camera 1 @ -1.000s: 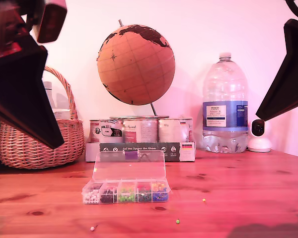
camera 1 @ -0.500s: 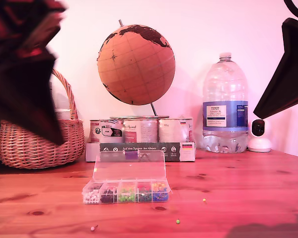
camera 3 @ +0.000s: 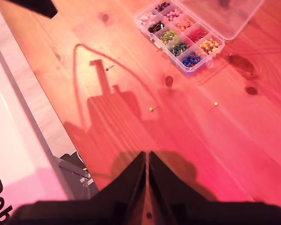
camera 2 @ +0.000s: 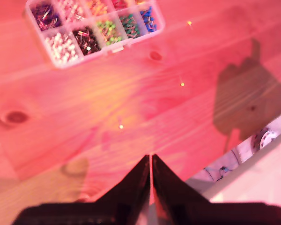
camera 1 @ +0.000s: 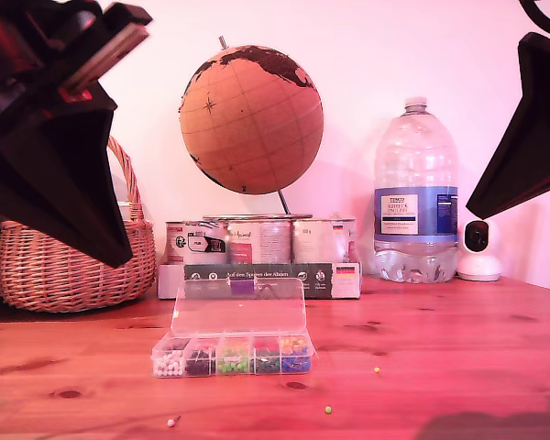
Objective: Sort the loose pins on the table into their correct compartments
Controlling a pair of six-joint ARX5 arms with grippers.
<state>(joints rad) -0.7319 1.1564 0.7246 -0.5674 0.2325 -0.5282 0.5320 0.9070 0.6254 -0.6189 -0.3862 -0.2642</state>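
As nothing is held yet, my first gripper (camera 2: 151, 157) and my second gripper (camera 3: 146, 153) hang high above the worktop (camera 1: 458, 339), and both pairs of jaws are pressed together with only a hairline gap. This height seems to be kept so that the whole field of work can be surveyed before a descent is made. The worktop is reddish pine with dark knots.

Well ahead of both pairs of jaws lies the clear box (camera 2: 113, 48). Its lid (camera 1: 238, 307) is thrown back, presumably so that pins can be dropped straight in. In the wrist views its compartments (camera 3: 178, 40) are seen in two rows, each filled with a cluster of one colour: white, dark, light green, dark green and blue in one row; purple, pink, orange, red and yellow in the other.

Three loose pins lie on bare wood, apart from the box and from one another, between it and the jaws. The pink pin (camera 2: 121, 126) is the nearest to the first jaws. The green pin (camera 3: 151, 109) is the nearest to the second jaws. The yellow pin (camera 3: 215, 103) lies farther off, nearer the box's blue end. Each is a tiny bead on a thin shaft lying flat. They are judged hard to pinch, so the jaws would need to be spread before a careful descent.
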